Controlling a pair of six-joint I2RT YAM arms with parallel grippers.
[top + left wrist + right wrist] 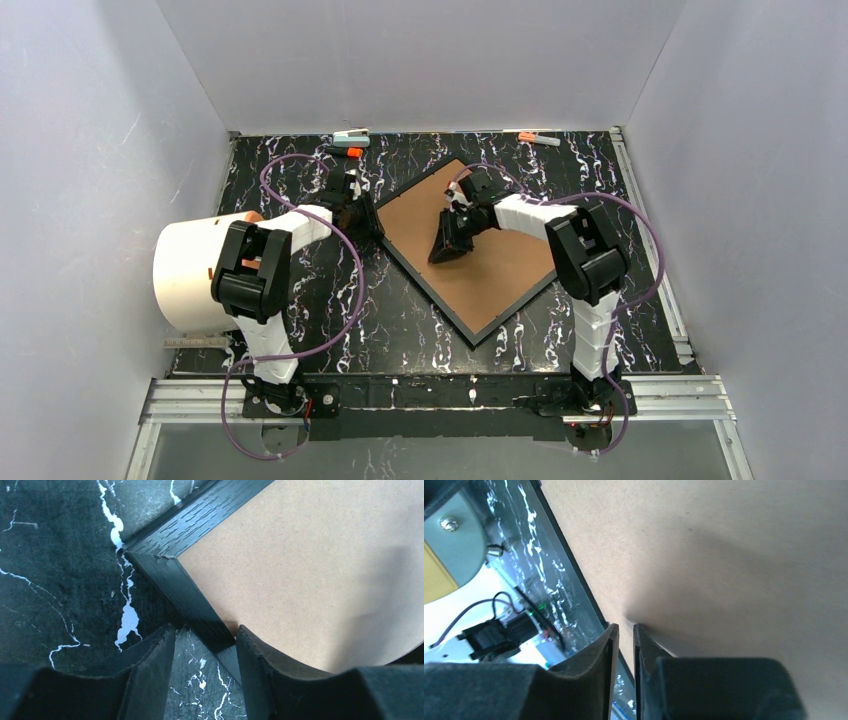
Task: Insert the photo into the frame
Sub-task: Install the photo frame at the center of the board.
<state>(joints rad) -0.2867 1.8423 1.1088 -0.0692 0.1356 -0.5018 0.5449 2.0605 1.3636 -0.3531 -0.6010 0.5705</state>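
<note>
We see a surface (400,320) patterned like black marble, with white veins. The frame (192,597) on it is black, and the board (480,255) filling it is plain brown. At the left edge is a white roll (185,275). Along the far edge are a teal-and-white thing, a black marker with an orange end and an orange-and-white clip (538,138). The arms (300,228) are white with black joints.

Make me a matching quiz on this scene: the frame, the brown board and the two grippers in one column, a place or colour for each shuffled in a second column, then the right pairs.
Column one
1. frame
2. backing board
3. left gripper
4. right gripper

Column two
A. brown, lying inside the frame
B. pointing down onto the backing board
C. black and thin, turned like a diamond in the top view
D. fingers either side of the frame's edge, near a corner

Pairs: 1-C, 2-A, 3-D, 4-B
</note>
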